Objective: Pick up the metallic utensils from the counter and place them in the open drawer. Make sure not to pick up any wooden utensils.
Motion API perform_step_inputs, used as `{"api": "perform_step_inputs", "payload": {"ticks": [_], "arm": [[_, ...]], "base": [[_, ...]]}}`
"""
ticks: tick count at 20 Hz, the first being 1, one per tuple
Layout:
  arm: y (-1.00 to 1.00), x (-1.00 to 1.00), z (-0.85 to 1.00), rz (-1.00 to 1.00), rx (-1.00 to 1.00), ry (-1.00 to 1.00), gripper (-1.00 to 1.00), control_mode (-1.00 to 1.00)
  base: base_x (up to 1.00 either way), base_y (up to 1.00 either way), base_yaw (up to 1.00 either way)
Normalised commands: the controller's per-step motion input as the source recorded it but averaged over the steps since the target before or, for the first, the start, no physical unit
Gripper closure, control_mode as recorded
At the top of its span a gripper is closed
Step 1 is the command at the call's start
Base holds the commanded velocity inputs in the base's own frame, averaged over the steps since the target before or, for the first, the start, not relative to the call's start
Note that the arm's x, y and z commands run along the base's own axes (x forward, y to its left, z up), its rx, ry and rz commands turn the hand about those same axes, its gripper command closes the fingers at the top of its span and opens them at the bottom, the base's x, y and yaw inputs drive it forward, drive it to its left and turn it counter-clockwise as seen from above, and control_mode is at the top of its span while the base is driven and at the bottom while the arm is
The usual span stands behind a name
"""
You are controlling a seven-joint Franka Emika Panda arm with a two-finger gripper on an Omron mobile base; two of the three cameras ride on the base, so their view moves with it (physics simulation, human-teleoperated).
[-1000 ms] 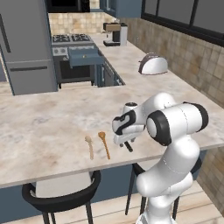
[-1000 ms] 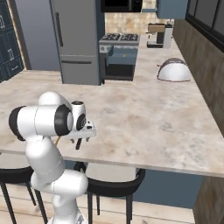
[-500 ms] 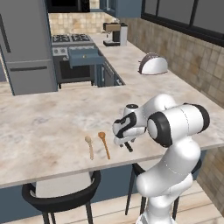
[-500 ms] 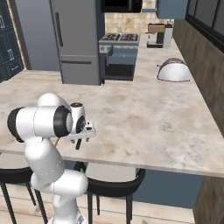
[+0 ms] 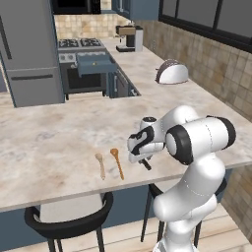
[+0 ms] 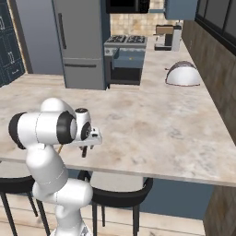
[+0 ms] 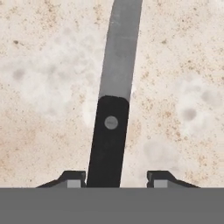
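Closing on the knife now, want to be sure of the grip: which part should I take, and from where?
Take the black handle, from straight above. The knife lies flat on the counter, so only its narrow sides are free, and the gripper already straddles the handle across its width, with the grey blade running away beyond.

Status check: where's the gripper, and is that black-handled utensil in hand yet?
Gripper low over counter, jaws straddling black-handled utensil, gap visible on one side. Utensil flat on counter. Wooden spoons lie apart.
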Motion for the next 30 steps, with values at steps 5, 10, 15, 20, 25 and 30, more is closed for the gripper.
{"api": "perform_step_inputs", "payload": {"ticks": [5,10,15,20,25,30], "arm": [[0.00,0.00,-0.01,0.00,0.00,0.00,1.00,-1.00],[0.00,0.00,0.00,0.00,0.00,0.00,1.00,-1.00],[0.00,0.00,-0.03,0.00,0.00,0.00,1.00,-1.00],[0.00,-0.04,0.45,-0.01,0.00,0.00,1.00,-1.00],[0.00,-0.31,1.00,-0.01,0.00,0.00,1.00,-1.00],[-0.02,-0.45,1.00,-0.02,0.00,0.00,1.00,-1.00]], "base": [[0.00,0.00,0.00],[0.00,0.00,0.00],[0.00,0.00,0.00],[0.00,0.00,0.00],[0.00,0.00,0.00],[0.00,0.00,0.00]]}}
